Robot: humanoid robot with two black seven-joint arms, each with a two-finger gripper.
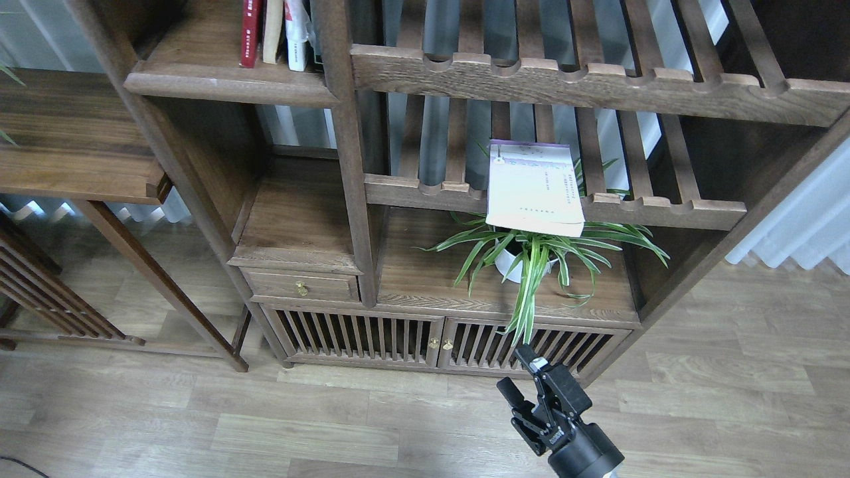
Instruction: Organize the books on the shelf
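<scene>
On the slatted rack (pixel 554 202), one lavender-white book (pixel 535 188) lay out of place — pick-up step pending.
Right gripper (pixel 521 373) hovered low by the floor, jaws parted, empty. Other books (pixel 273 32) stood on the solid shelf (pixel 229 83), upper left — likely next: left gripper brings a pale book there, leaving the one above the plant (pixel 531 255).

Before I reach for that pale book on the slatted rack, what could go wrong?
The pale book lies on the slatted rack with its front edge overhanging the rail, so a nudge might tip it onto the potted plant below. The right claw, open and low, may brush the leaves going up.
</scene>
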